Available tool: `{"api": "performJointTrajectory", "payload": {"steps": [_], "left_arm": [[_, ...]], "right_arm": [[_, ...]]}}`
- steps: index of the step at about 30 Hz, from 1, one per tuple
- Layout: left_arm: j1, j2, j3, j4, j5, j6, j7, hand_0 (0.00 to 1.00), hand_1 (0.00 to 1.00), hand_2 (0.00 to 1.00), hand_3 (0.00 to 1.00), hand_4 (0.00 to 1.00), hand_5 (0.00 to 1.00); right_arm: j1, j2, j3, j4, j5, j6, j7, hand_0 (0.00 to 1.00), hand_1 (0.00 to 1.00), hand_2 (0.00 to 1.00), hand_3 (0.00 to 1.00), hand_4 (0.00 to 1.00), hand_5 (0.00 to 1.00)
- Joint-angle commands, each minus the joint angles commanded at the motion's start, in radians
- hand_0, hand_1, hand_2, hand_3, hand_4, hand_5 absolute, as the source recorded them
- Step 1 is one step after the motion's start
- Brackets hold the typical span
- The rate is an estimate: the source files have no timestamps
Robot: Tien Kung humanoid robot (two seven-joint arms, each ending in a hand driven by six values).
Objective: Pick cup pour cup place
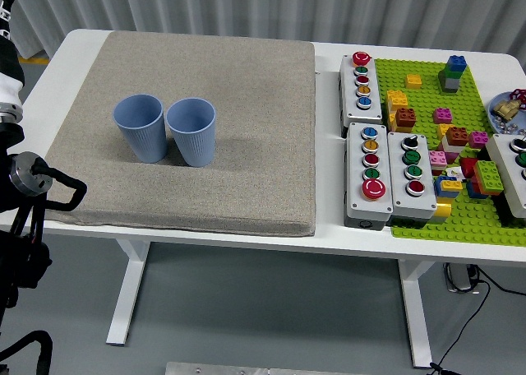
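On the white bench (57, 67), before a grey corrugated wall, a grey felt mat (238, 145) carries two ribbed blue plastic cups (141, 127) (191, 131) touching side by side near its left edge, while the left robot hand (6, 42) stands raised at the bench's left edge, its grasp impossible to tell.

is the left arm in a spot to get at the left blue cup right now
Probably yes, after a reach: the left arm is raised at the picture's left edge, away from the left blue cup, with only bare grey mat between them.
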Motion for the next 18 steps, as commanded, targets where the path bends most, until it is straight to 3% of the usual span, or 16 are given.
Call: {"api": "performJointTrajectory", "payload": {"steps": [18], "left_arm": [[-0.007, -0.013, 0.004, -0.013, 0.078, 0.003, 0.007, 0.998, 0.984, 0.998, 0.977, 0.903, 0.974]], "right_arm": [[0.011, 0.000, -0.007, 0.000, 0.024, -0.005, 0.002, 0.771, 0.703, 0.751, 0.627, 0.214, 0.212]]}}
